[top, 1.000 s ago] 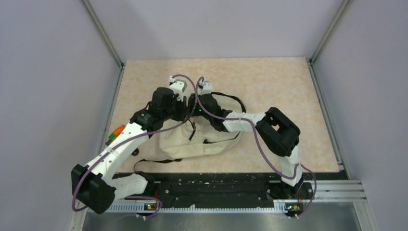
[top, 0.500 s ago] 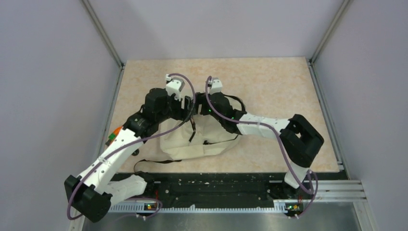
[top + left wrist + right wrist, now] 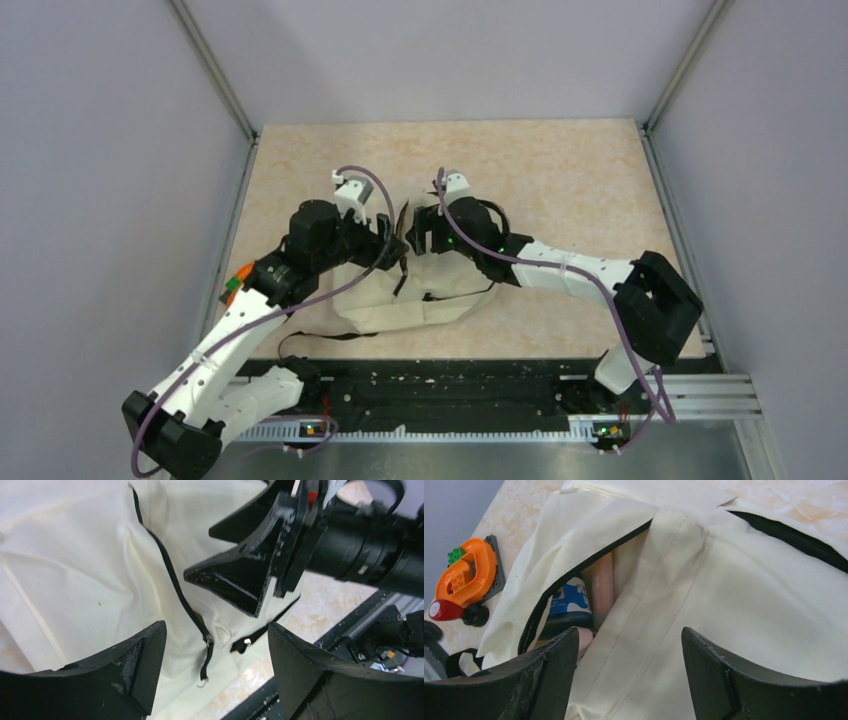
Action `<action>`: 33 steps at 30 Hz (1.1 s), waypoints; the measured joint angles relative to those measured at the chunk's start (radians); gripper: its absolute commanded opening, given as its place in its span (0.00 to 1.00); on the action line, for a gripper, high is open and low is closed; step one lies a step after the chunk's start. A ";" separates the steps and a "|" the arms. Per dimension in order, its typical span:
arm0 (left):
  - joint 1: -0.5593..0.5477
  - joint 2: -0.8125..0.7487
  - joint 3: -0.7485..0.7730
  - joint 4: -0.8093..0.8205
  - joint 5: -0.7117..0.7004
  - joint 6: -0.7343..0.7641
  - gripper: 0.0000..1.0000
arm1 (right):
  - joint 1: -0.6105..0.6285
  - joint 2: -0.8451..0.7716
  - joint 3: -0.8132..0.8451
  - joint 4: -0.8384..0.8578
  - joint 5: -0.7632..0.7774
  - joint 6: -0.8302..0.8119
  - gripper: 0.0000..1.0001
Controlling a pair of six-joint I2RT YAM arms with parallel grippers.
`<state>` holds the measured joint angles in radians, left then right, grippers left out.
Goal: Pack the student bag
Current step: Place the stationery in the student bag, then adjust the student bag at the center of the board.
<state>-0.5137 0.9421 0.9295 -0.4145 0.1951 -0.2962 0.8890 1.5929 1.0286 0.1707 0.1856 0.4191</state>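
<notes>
The student bag (image 3: 400,305) lies flat in the middle of the table, cream fabric with black zipper lines. Both grippers hover over its far end, facing each other, a little apart. My left gripper (image 3: 392,240) is open with nothing in it. In the left wrist view it (image 3: 217,645) hangs above the bag (image 3: 75,570) and a dangling zipper pull (image 3: 206,655). My right gripper (image 3: 416,232) is open too and holds nothing. Below it (image 3: 629,650) the bag (image 3: 749,595) gapes at its zipper, showing a blue-and-white item (image 3: 569,605) and a pinkish tube (image 3: 603,587) inside.
An orange toy (image 3: 238,277) with a green stud and a red tip sits left of the bag, beside the left arm, and shows as the orange toy (image 3: 466,577) in the right wrist view. A black strap (image 3: 320,335) trails toward the near edge. Grey walls enclose the table.
Both grippers have gone from nearly shut to open. They have drawn apart over the bag, the right one moving rightward, and both have risen a little.
</notes>
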 measured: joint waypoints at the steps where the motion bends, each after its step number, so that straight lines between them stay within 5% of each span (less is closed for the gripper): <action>1: 0.000 -0.009 -0.014 -0.014 0.006 -0.013 0.78 | 0.000 0.003 0.010 -0.018 -0.016 0.000 0.70; 30: 0.000 -0.183 -0.120 -0.194 -0.016 -0.094 0.81 | 0.032 0.116 0.145 -0.209 -0.152 -0.001 0.48; 33: 0.000 -0.200 -0.120 -0.194 -0.032 -0.094 0.82 | 0.042 0.126 0.161 -0.227 -0.148 -0.008 0.39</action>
<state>-0.5137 0.7425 0.8093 -0.6086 0.1627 -0.3904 0.9310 1.7184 1.1900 -0.0559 0.0372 0.4107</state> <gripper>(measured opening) 0.809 0.463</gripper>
